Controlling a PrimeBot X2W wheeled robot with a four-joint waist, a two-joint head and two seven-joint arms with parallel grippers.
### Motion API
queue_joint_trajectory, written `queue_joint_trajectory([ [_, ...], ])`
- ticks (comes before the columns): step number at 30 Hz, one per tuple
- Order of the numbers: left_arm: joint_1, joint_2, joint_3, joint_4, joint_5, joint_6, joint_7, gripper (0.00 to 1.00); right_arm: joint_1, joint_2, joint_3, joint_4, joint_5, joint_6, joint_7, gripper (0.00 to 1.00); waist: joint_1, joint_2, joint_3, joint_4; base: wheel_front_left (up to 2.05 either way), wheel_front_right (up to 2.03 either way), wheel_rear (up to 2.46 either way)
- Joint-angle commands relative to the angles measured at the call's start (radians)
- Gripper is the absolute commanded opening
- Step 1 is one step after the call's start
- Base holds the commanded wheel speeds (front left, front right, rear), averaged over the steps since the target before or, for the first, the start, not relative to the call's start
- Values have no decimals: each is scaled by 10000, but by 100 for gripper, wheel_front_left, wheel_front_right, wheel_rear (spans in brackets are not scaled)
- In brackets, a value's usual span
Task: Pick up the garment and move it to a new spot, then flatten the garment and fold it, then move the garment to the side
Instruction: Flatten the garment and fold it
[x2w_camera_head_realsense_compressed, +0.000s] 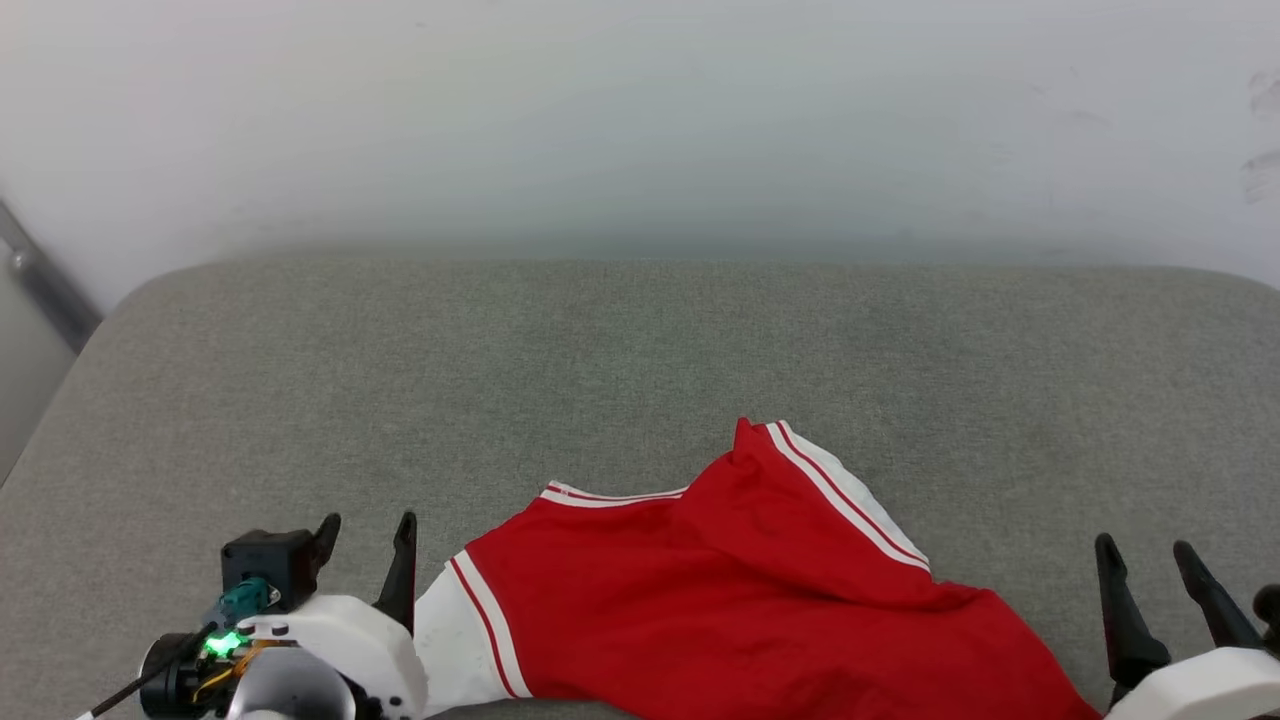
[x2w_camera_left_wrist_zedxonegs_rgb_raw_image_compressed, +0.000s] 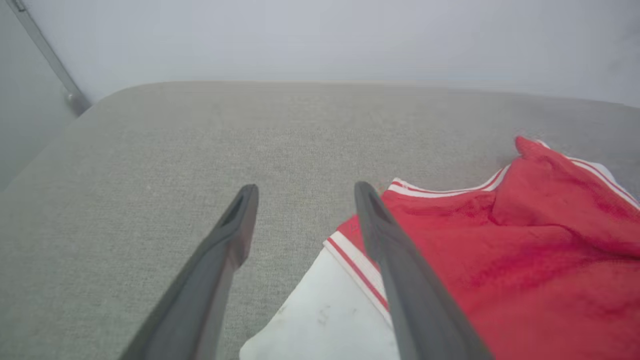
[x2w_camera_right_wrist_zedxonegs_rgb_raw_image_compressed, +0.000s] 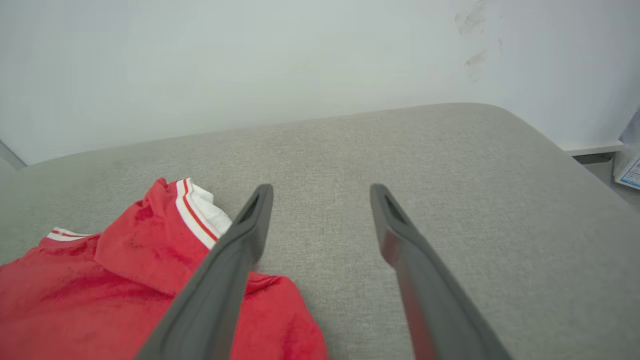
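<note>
L gripper (x2w_camera_head_realsense_compressed: 367, 522), R gripper (x2w_camera_head_realsense_compressed: 1145, 545) jaws spread wide, empty; garment (x2w_camera_head_realsense_compressed: 750, 600) rumpled btwn on cushion (x2w_camera_head_realsense_compressed: 640, 340).

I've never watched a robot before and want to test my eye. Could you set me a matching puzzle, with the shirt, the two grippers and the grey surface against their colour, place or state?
Things:
1. shirt
2. left gripper
3. right gripper
4. surface

Descriptions:
A. grey, under everything
B. open, beside the white sleeve
C. red, rumpled, held by nothing
D. open, lower right of the head view

Pairs: 1-C, 2-B, 3-D, 4-A
</note>
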Motion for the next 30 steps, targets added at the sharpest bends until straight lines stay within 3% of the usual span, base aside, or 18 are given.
queue_joint_trajectory([
  [1, -178, -145, 75, -70, 87, 13, -409, 100, 97, -3, -164, 81, -66, -5, 144, 100, 0, 0, -43, 16, 0, 0, 0],
  [6, -439, -547, 72, -313, 347, -26, -1766, 100, -248, -83, -732, 642, 315, -5, 830, 100, 0, 0, -82, 168, 0, 0, 0],
  [10, -651, -696, -86, -420, 497, -108, -2168, 100, -863, -438, -945, 1358, 743, -5, 1422, 100, 0, 0, 88, 444, 0, 0, 0],
  [21, -1571, -1032, -366, -439, 623, -417, -2650, 100, -3137, -2095, 1145, 2626, 2118, -7, 4949, 100, 0, 0, 1540, 1289, 0, 0, 0],
  [30, -2083, -1268, -516, 0, 606, -580, -2918, 100, -4178, -2423, 2577, 3548, 2654, -5, 6981, 100, 0, 0, 2139, 1622, 0, 0, 0],
])
